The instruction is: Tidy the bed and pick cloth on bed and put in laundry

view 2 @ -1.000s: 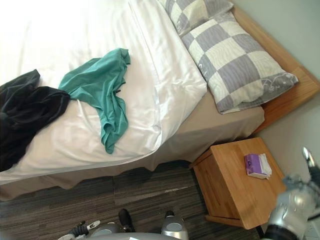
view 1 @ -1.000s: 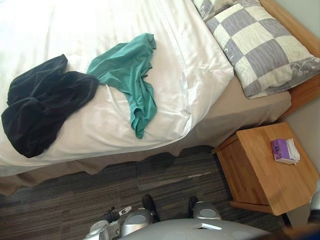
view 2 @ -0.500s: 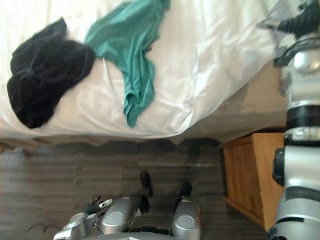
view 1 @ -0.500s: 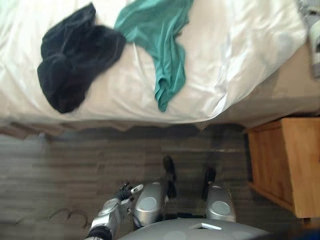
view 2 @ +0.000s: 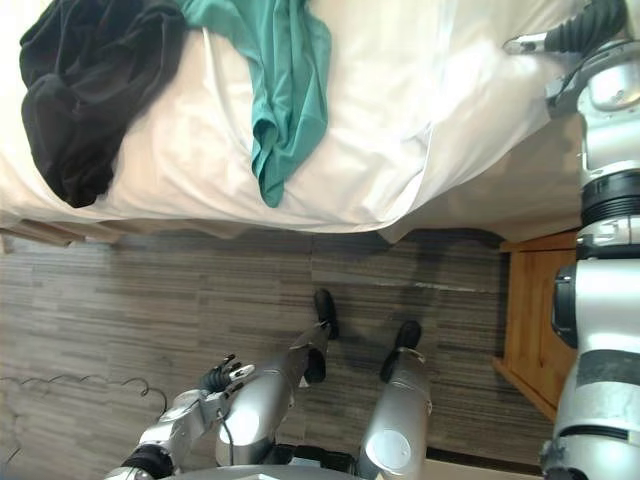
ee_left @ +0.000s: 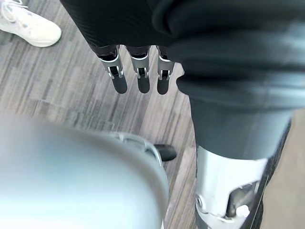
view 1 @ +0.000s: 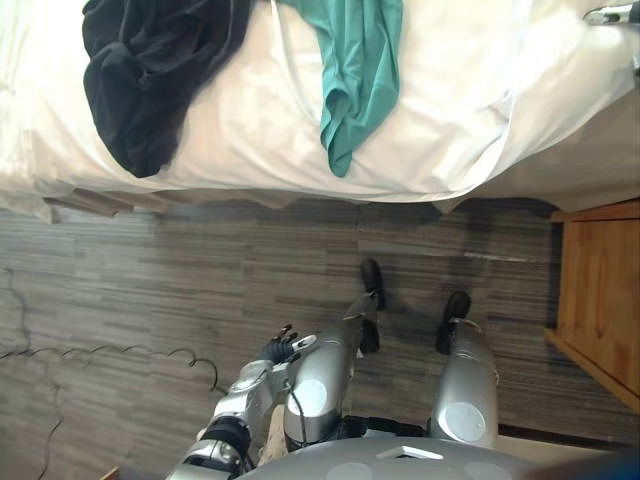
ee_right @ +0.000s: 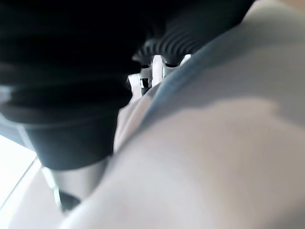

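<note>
A black cloth (view 1: 150, 70) lies bunched on the white bedsheet (view 1: 250, 140) near the bed's front edge. Just right of it a teal cloth (view 1: 360, 70) drapes towards that edge. My right hand (view 2: 582, 28) is raised over the bed's right corner, well right of the teal cloth. The right wrist view has it pressed close against white bedding (ee_right: 214, 143), which hides its grip. Down beside me, my left hand (view 1: 280, 348) hangs above the floor. Its fingers (ee_left: 138, 78) are straight and hold nothing.
A wooden nightstand (view 1: 605, 290) stands on the right, next to the bed. Striped grey carpet (view 1: 200, 270) runs between me and the bed. A person's white shoe (ee_left: 29, 27) is on the floor in the left wrist view.
The camera has tipped down, so the bed sits higher in view and more floor shows. My right arm moved from beside the nightstand to the bed's right corner. Both cloths lie as before.
</note>
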